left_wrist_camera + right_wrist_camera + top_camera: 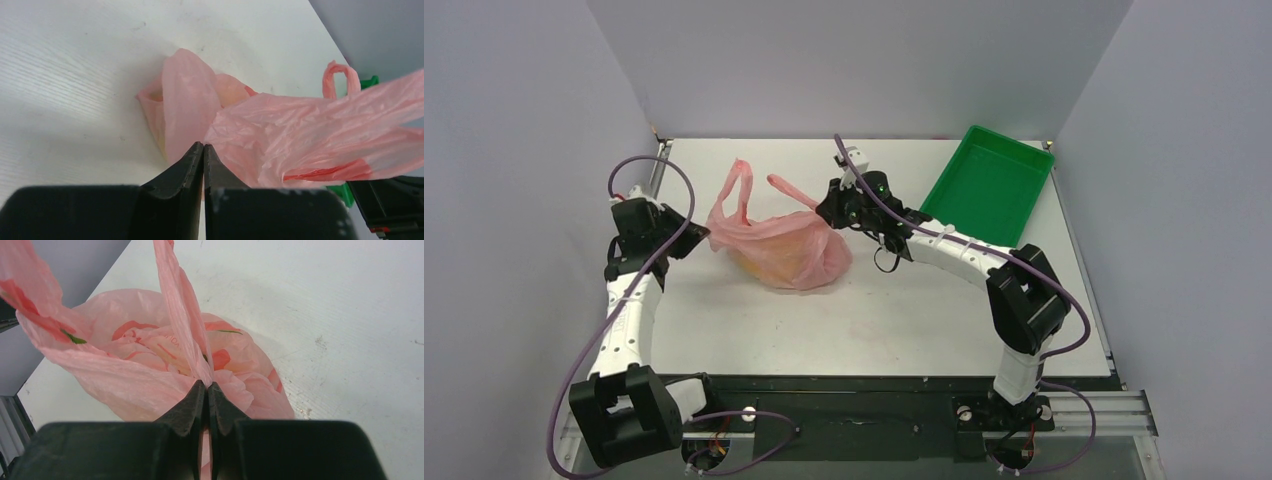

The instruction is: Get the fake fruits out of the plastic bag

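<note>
Now both pinch the plastic bag (789, 245): left gripper (203, 146) closed on film at its tips, right gripper (206, 386) clamped on a handle strip (180, 315). The fake fruits (767, 262), a yellowish bulge, lie inside beyond both; we should part the pinches slowly, lifting little.
</note>
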Robot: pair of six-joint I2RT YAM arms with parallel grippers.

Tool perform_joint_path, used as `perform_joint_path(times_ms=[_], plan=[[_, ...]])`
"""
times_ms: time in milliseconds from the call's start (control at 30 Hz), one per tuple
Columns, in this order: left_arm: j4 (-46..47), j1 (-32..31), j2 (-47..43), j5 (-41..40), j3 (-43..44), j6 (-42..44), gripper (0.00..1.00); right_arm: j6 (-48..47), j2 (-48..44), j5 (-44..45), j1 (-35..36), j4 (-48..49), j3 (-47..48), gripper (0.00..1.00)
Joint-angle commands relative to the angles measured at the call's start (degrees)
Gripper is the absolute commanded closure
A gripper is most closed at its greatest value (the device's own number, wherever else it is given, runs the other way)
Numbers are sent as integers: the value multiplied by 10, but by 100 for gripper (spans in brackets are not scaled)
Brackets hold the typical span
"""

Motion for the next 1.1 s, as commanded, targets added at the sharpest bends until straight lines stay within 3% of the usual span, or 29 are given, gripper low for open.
perform_joint_path(times_ms=[0, 33, 133, 233, 367, 400, 533, 667, 767, 1000, 1067], plan=[[37, 5, -29, 91, 24, 17, 90, -3, -27, -21, -2, 44, 9, 100], [27, 5, -34, 95, 31, 40, 82, -3, -25, -29, -1, 43, 12, 100], [-18, 2, -49, 116, 69, 100, 68, -4, -20, -37, 1, 42, 18, 100], [-55, -14, -55, 135, 108, 158, 44, -6, -21, -40, 2, 41, 20, 100], [-97, -100, -56, 88, 155, 271, 31, -8, -22, -41, 1, 41, 19, 100], [-105, -157, -54, 41, 169, 316, 29, -9, -22, -41, 2, 41, 19, 100], [-153, -299, -27, -136, 206, 446, 26, -13, -25, -40, 1, 41, 18, 100], [-165, -331, 11, -247, 238, 448, 27, -14, -24, -40, 1, 41, 18, 100], [-168, -334, 37, -279, 259, 407, 35, -14, -21, -40, 0, 41, 19, 100], [-105, -337, 48, -301, 244, 331, 38, -14, -18, -40, 0, 41, 19, 100], [-92, -337, 63, -300, 260, 306, 45, -17, -18, -40, 1, 40, 19, 100]])
